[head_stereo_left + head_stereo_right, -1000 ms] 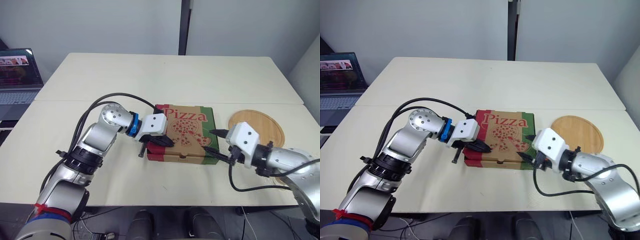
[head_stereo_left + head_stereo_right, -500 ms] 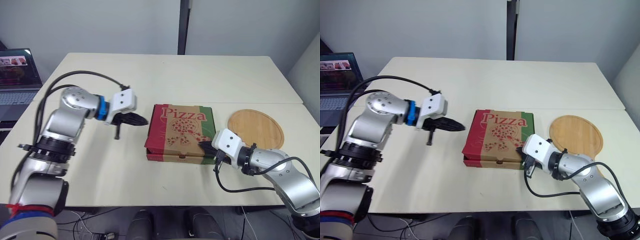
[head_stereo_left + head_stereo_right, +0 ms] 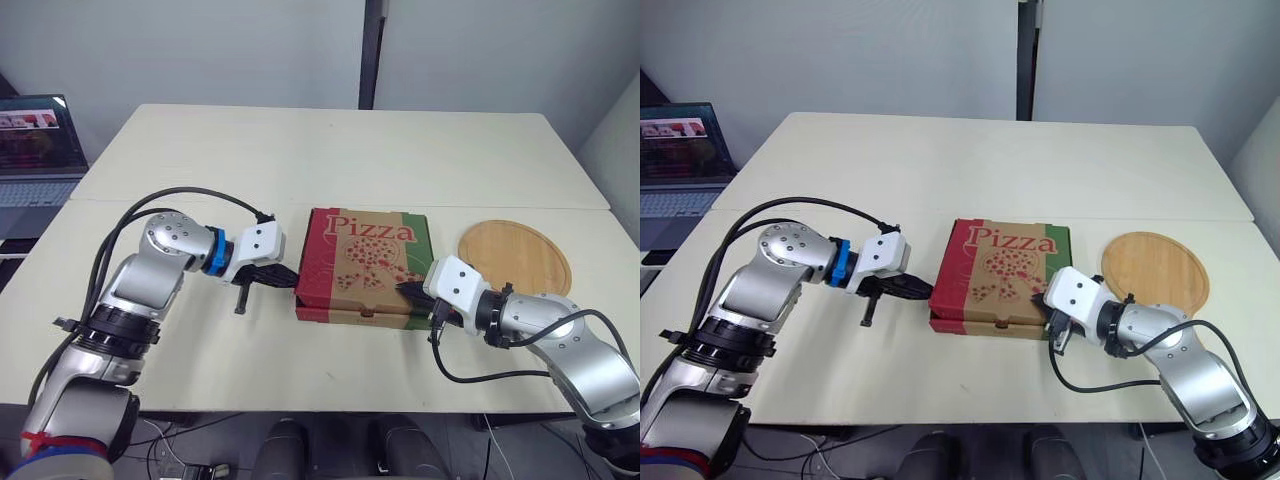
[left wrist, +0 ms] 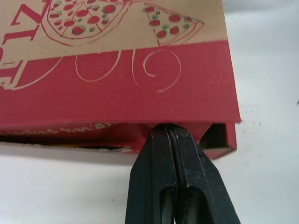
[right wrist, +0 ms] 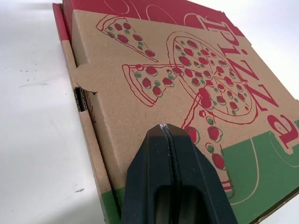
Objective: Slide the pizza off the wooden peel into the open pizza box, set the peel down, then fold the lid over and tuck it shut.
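lid-tuck step | left tool (image 4: 171, 129) clenched, empty, at pizza box (image 3: 362, 262) side flap (image 4: 93, 135) | right tool (image 5: 164, 128) clenched at front corner | next I press flap home

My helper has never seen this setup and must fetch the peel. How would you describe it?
On the cream table, find the closed pizza box near the front edge. The wooden peel lies flat just beside it, on the robot's right: a plain round light-wood board, unlike the square printed box.
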Motion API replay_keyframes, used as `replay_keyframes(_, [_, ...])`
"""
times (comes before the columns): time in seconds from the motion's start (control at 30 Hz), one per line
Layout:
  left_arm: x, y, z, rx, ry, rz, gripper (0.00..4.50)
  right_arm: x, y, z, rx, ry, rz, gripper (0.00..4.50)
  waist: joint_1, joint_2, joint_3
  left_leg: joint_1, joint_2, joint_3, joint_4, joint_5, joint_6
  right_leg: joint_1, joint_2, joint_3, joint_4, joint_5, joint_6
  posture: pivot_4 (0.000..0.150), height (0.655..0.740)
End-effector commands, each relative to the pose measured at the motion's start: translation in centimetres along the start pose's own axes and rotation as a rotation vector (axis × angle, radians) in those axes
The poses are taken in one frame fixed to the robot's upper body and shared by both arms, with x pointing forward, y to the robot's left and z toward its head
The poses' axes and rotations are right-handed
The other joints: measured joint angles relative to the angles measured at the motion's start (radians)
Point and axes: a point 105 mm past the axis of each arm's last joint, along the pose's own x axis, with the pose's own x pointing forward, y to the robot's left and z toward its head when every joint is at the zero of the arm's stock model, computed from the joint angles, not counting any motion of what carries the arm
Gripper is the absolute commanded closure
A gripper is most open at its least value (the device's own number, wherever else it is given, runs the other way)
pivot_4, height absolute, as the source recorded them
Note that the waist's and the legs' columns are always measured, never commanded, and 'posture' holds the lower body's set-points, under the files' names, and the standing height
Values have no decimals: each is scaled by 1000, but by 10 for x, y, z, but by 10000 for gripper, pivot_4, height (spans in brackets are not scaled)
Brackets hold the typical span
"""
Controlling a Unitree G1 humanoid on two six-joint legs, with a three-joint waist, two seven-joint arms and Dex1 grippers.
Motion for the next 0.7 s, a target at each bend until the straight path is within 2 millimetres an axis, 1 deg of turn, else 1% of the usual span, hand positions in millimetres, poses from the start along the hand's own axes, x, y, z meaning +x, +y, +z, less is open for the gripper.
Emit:
replay_keyframes(0.03, [6,1,11,37,-42,15,45000,-4,-3,11,-32,-30,-10,44667,1,0,0,0,0,0,0,0,0,0,0,0,0,0,0,1500,7400])
replay_keyframes(0.17, [8,8,18,34,-84,66,45000,-4,-2,10,-22,-30,-8,44667,6,0,0,0,-1,0,0,0,0,0,-1,0,0,0,0,1500,7400])
replay_keyframes(0.27, [12,4,20,26,-99,62,45000,-4,-3,9,-16,-29,-9,44667,5,0,0,-1,-1,0,0,0,0,0,-1,0,0,0,0,1500,7400])
replay_keyframes(0.33, [14,-2,18,20,-94,54,45000,-4,-3,9,-16,-29,-8,44667,4,0,0,0,-1,0,0,0,0,0,-1,0,0,0,0,1500,7400])
replay_keyframes(0.43, [13,-4,9,35,-58,65,45000,-4,-5,11,-17,-34,-5,44667,3,0,0,0,-1,0,0,0,0,0,-1,0,0,0,0,1500,7400])
replay_keyframes(0.47, [13,-5,9,42,-60,70,45000,-3,-5,11,-18,-35,-4,44667,4,0,0,0,-1,0,0,0,0,0,-1,0,0,0,0,1500,7400])
replay_keyframes(0.57, [16,-6,18,45,-100,70,45000,-4,-6,12,-22,-35,4,44667,4,0,0,0,-1,0,0,0,0,0,-1,0,0,0,0,1500,7400])
replay_keyframes(0.7, [14,1,32,33,-158,102,45000,-4,-9,16,-29,-39,11,44667,4,0,0,0,-1,0,0,0,0,0,-1,0,0,0,0,1500,7400])
